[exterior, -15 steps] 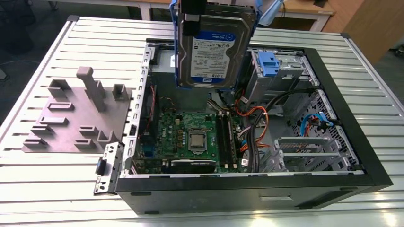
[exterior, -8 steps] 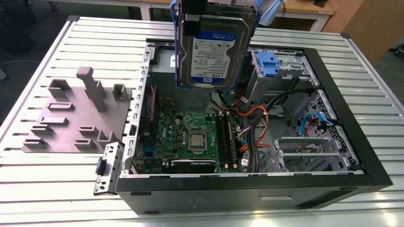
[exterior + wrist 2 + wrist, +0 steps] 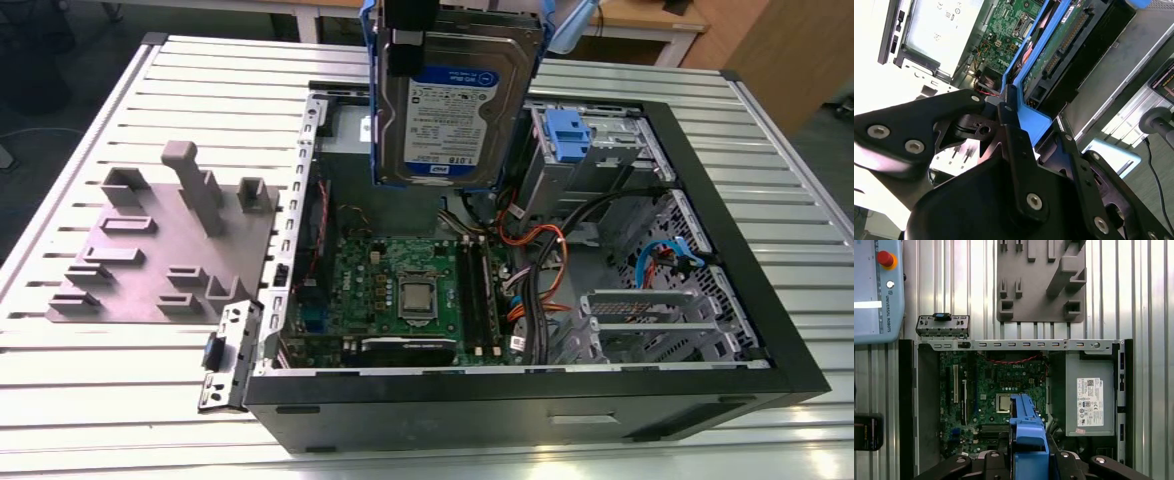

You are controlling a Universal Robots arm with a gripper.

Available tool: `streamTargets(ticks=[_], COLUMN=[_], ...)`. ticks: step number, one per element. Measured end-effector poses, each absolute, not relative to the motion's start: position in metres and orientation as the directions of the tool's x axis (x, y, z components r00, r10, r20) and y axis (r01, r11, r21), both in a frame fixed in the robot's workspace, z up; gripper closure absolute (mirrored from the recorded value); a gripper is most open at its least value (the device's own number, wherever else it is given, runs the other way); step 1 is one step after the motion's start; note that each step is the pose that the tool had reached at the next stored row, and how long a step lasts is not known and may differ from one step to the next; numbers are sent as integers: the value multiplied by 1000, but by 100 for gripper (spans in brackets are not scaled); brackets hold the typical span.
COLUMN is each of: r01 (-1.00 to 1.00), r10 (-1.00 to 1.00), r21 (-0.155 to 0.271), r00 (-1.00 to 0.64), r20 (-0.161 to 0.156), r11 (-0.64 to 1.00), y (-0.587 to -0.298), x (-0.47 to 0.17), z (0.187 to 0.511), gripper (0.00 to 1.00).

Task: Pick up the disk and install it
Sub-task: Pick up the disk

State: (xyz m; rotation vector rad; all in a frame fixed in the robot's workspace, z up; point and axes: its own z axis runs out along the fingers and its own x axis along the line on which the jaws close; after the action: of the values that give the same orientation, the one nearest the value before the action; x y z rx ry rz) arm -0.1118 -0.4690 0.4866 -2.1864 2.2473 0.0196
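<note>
Overhead, disk (image 3: 454, 100) label outside; hand (image 3: 1009, 107) gripping blue carrier close-up.

A robotics lab: slatted aluminium surface (image 3: 107, 380), open computer case (image 3: 534, 390), grey fixture plate (image 3: 147, 270), teach pendant (image 3: 876, 290)

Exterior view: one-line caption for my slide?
Tool holds the disk upright above the open computer case.

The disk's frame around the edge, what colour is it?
Blue. The frame around the disk shows best in the first wrist view, held in the gripper.
</note>
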Motion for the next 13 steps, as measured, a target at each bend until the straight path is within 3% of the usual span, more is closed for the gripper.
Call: streamTargets(ticks=[13], r01=[-1000], r10=[-1000], r21=[5], r00=[-28], r20=[-13], r11=[27], y=[-473], x=[-111], z=[487], gripper=[64])
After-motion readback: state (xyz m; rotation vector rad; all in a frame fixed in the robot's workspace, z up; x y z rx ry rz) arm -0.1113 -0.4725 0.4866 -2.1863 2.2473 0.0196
